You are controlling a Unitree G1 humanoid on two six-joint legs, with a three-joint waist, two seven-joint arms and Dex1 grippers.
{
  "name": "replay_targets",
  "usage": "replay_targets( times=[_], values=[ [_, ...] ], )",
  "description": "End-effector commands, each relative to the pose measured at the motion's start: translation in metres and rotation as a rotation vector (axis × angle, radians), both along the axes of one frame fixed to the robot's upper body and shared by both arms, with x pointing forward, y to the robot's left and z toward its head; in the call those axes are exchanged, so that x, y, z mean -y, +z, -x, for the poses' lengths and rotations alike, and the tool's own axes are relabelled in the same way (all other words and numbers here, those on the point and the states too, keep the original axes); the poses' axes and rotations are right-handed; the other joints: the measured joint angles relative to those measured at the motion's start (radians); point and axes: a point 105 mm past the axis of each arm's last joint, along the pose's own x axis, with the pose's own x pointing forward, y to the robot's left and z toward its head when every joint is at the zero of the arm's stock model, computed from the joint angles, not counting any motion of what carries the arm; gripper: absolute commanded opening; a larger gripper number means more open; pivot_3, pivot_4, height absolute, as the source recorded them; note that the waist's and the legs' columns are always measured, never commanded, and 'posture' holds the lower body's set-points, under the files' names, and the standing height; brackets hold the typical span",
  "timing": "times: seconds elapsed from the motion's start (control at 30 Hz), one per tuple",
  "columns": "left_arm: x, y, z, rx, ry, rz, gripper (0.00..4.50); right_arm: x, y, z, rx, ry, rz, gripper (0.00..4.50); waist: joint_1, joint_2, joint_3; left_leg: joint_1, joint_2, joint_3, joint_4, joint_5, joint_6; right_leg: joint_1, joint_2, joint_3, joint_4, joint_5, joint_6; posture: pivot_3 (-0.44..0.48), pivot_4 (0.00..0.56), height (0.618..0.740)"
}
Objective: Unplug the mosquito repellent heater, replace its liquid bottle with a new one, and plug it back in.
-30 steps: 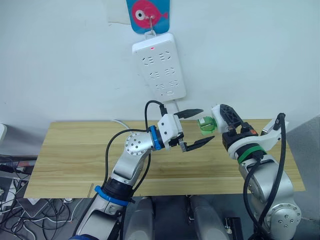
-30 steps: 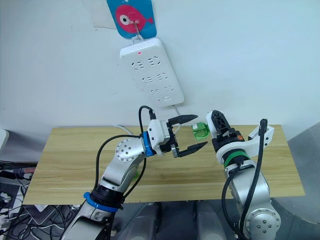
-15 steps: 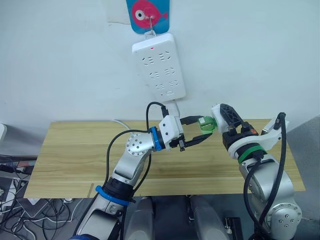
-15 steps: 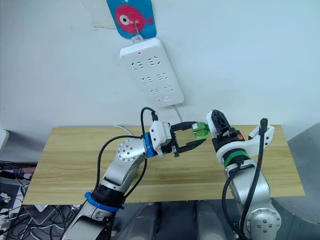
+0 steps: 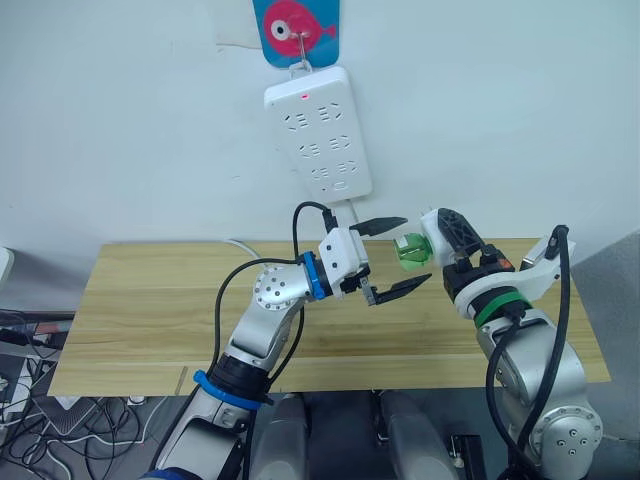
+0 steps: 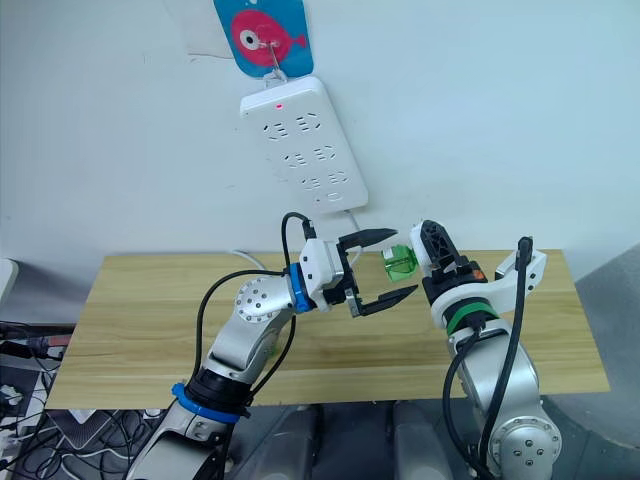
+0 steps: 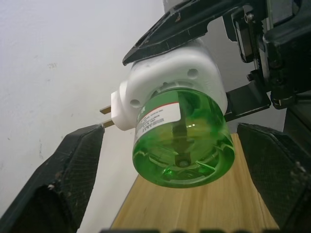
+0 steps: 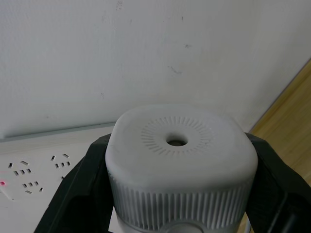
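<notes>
The heater (image 7: 167, 73) is white, with a ring of fine radial slits around its dark round vent hole and ribbed sides. Its bottle (image 7: 182, 141) is clear bright green with a white label bearing a red stripe. Both end effectors, left (image 5: 388, 258) and right (image 5: 452, 235), have black fingers. The left arm carries a blue band, the right a green one. The power strip (image 5: 318, 130) is white with a red light. At 12 o'clock above it hangs a blue card (image 5: 296, 30) with a pink fish. The table (image 5: 150, 310) is pale wood grain, the wall (image 5: 120, 130) white.
</notes>
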Motion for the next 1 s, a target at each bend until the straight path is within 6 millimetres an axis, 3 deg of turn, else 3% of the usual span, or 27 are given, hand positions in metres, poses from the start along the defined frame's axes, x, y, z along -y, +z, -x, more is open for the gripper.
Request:
replay_targets(
  times=[0.03, 0.1, 0.2, 0.37, 0.4, 0.7, 0.87, 1.0],
  values=[
    [0.0020, 0.0131, 0.0051, 0.046, -0.014, 0.034, 4.49, -0.0002, 0.0110, 0.0066, 0.051, 0.010, -0.024, 2.96, 0.000, 0.000, 0.000, 0.000, 0.000, 0.000, 0.000, 0.000, 0.000, 0.000, 0.000, 0.000, 0.000, 0.000, 0.000, 0.110, 0.295, 0.740],
    [0.0019, 0.0135, 0.0053, 0.045, -0.015, 0.036, 4.49, 0.0005, 0.0108, 0.0064, 0.050, 0.006, -0.024, 2.96, 0.000, 0.000, 0.000, 0.000, 0.000, 0.000, 0.000, 0.000, 0.000, 0.000, 0.000, 0.000, 0.000, 0.000, 0.000, 0.110, 0.295, 0.740],
    [0.0019, 0.0148, 0.0059, 0.040, -0.024, 0.044, 3.91, 0.0007, 0.0107, 0.0057, 0.050, 0.004, -0.026, 2.96, 0.000, 0.000, 0.000, 0.000, 0.000, 0.000, 0.000, 0.000, 0.000, 0.000, 0.000, 0.000, 0.000, 0.000, 0.000, 0.112, 0.295, 0.740],
    [0.0023, 0.0151, 0.0073, 0.039, -0.032, 0.044, 2.33, 0.0004, 0.0110, 0.0051, 0.052, 0.005, -0.028, 2.96, 0.000, 0.000, 0.000, 0.000, 0.000, 0.000, 0.000, 0.000, 0.000, 0.000, 0.000, 0.000, 0.000, 0.000, 0.000, 0.112, 0.295, 0.740],
    [0.0024, 0.0152, 0.0075, 0.039, -0.033, 0.044, 2.24, 0.0003, 0.0110, 0.0050, 0.052, 0.005, -0.028, 2.96, 0.000, 0.000, 0.000, 0.000, 0.000, 0.000, 0.000, 0.000, 0.000, 0.000, 0.000, 0.000, 0.000, 0.000, 0.000, 0.112, 0.295, 0.740],
    [0.0024, 0.0122, 0.0055, 0.028, -0.030, 0.023, 2.24, -0.0035, 0.0093, 0.0049, 0.047, 0.028, -0.002, 2.96, 0.000, 0.000, 0.000, 0.000, 0.000, 0.000, 0.000, 0.000, 0.000, 0.000, 0.000, 0.000, 0.000, 0.000, 0.000, 0.108, 0.298, 0.740],
    [0.0000, 0.0105, 0.0016, -0.027, -0.033, 0.030, 2.24, -0.0022, 0.0108, 0.0084, 0.053, 0.051, 0.005, 4.46, 0.000, 0.000, 0.000, 0.000, 0.000, 0.000, 0.001, 0.000, 0.000, 0.000, 0.000, 0.000, 0.001, 0.000, 0.000, 0.109, 0.295, 0.740],
    [-0.0023, 0.0102, -0.0017, -0.082, -0.048, 0.038, 2.24, 0.0033, 0.0116, 0.0139, 0.058, 0.091, 0.040, 4.46, 0.000, 0.000, 0.000, 0.000, 0.000, 0.000, 0.001, 0.000, 0.000, 0.000, 0.000, 0.000, 0.000, 0.000, 0.000, 0.107, 0.295, 0.740]
  ],
)
